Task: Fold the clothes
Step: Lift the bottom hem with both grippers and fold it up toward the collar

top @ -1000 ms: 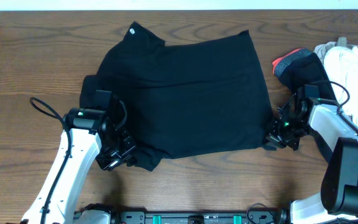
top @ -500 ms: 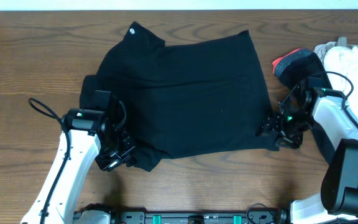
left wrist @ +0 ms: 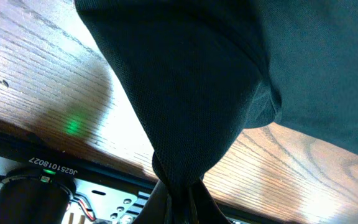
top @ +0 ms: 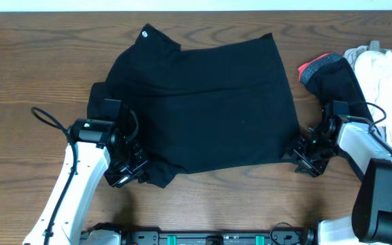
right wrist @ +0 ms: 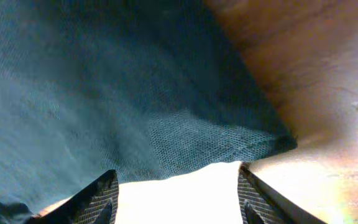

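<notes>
The left gripper (left wrist: 180,198) sits at the bottom centre of the left wrist view. Its fingers are pressed together on a bunched fold of the black T-shirt (left wrist: 216,81). The cloth widens from that pinch toward the top of the frame, over the wooden table (left wrist: 36,68).

In the right wrist view the right gripper (right wrist: 176,199) stands with its fingers (right wrist: 101,196) apart, one at the lower left and one at the lower right. They hold nothing. A corner of the shirt lies flat on the table just above the gap, and neither finger clamps it.

From overhead, the left gripper (top: 129,170) is at the shirt's lower left corner, where the cloth is gathered into a small lump. The right gripper (top: 305,155) is just beside the shirt's lower right corner. The shirt (top: 209,102) is spread across the middle of the table (top: 33,54), with its small white logo (top: 146,33) at the upper left edge.

At the right edge of the frame lie a black garment with a red edge (top: 325,68) and, beyond it, a white garment (top: 386,75). Both are apart from the shirt.
</notes>
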